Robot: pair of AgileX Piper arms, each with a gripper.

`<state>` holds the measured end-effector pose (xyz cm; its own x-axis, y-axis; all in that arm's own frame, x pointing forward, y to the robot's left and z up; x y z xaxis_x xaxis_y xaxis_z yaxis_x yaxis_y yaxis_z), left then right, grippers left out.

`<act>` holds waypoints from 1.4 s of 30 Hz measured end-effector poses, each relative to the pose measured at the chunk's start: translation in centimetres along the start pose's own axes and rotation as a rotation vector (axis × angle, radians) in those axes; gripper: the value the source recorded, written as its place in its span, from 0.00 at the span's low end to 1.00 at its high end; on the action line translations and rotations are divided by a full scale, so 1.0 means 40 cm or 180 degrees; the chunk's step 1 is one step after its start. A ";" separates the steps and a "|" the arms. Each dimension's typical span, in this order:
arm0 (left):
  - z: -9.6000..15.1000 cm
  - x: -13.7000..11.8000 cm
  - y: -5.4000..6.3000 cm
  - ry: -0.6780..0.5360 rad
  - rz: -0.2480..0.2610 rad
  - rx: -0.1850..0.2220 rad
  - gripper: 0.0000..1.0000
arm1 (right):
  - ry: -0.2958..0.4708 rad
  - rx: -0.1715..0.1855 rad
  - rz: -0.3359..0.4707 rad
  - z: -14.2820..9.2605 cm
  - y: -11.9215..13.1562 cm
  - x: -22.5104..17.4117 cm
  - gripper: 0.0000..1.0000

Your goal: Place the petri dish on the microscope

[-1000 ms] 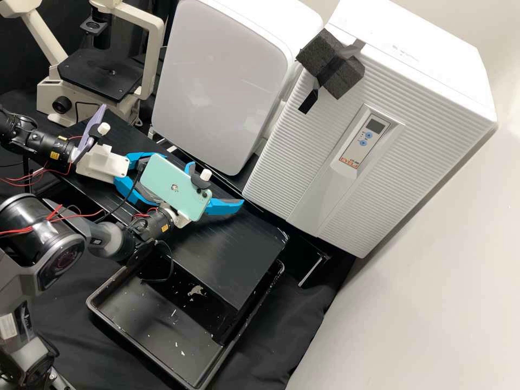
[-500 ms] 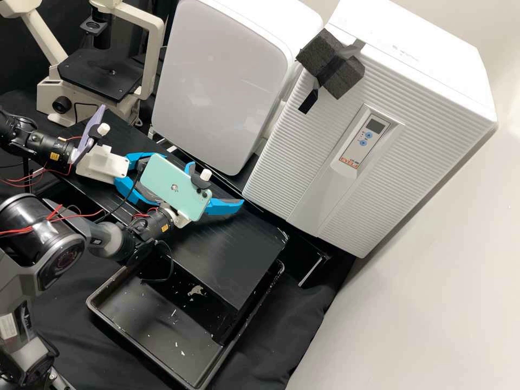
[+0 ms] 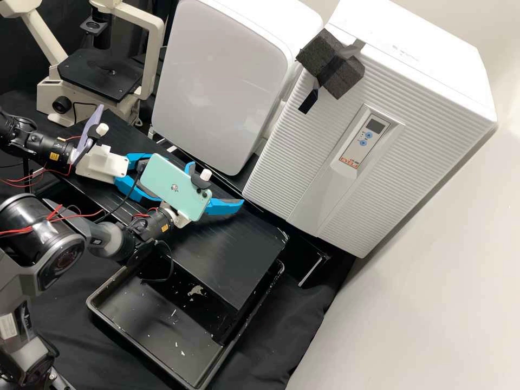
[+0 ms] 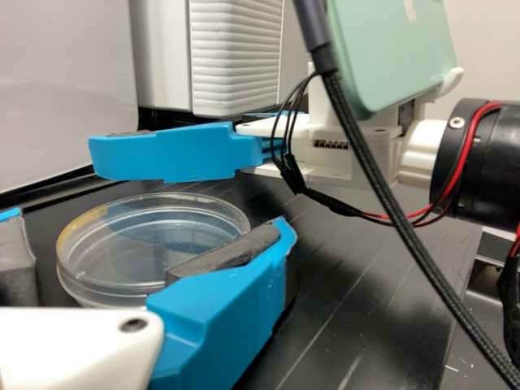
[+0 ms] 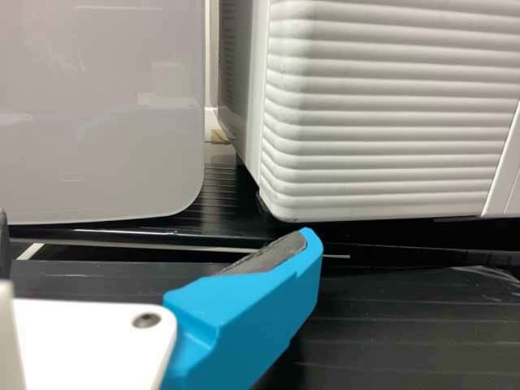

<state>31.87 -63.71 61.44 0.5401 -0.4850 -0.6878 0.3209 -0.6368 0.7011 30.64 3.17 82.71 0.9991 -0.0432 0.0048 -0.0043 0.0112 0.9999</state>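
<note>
High view: phone (image 3: 174, 187) partly hides left gripper (image 3: 134, 190), apparently wide; right gripper (image 3: 216, 183) stands wide.

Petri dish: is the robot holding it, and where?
Not held: the petri dish sits between the fingers of the left gripper, a gap beside one.

Shows black bench (image 3: 238, 260), finely grooved, thin pale scratches. Carries clear round petri dish (image 4: 154, 244), lying flat in left wrist view. Overlaps black tray (image 3: 146, 319) at one end in high view. Shows black cloth (image 3: 295, 325) under tray, pale flakes (image 3: 196, 291) inside.
</note>
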 end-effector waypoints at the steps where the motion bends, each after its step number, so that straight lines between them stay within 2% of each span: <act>1: 0.000 0.000 0.000 -0.0001 -0.0001 0.0001 0.00 | 0.0000 0.0000 0.0000 0.000 0.000 0.000 1.00; 17: 0.001 -0.004 -0.006 -0.0014 0.0011 -0.0001 0.00 | 0.0000 0.0000 0.0000 0.000 0.000 0.000 1.00; 22: -0.011 -0.017 -0.008 0.0003 0.0040 -0.0028 0.00 | 0.0000 0.0000 0.0000 0.000 0.000 0.000 1.00; 27: -0.028 -0.047 0.002 0.0075 0.0074 -0.0046 0.00 | 0.0000 0.0000 0.0000 0.000 0.000 0.000 1.00; 35: -0.083 -0.142 0.050 0.0403 0.0230 -0.0116 0.00 | 0.0000 0.0000 0.0000 0.000 0.000 0.000 1.00; 42: -0.124 -0.241 0.119 0.0680 0.0579 -0.0147 0.00 | 0.0000 0.0000 0.0000 0.000 0.000 0.000 1.00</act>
<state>32.04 -59.09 72.33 0.7422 -0.4485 -0.4980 0.2361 -0.5205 0.8206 30.64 3.17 82.71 0.9991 -0.0432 0.0048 -0.0043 0.0112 0.9999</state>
